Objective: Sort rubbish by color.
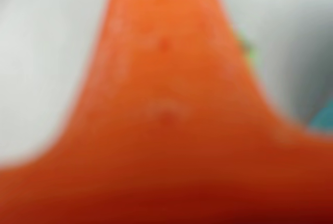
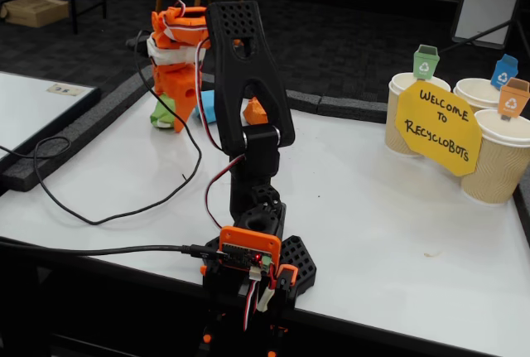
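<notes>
Wrist view: blurred orange gripper [image 1: 166,115] fills the frame, green wad [image 1: 248,50] peeking at its right edge. Fixed view: gripper [image 2: 175,107] down over green wad [image 2: 164,113], blue wad [image 2: 207,107] just beside; jaw state, I cannot tell. Risk: nudging blue away, or snagging both.

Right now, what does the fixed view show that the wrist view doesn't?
Only the fixed view shows the whole arm and three paper cups with a yellow sign. Only the wrist view shows a blurred close-up of an orange finger. Both catch green and blue beside the gripper; neither shows whether it is open.
</notes>
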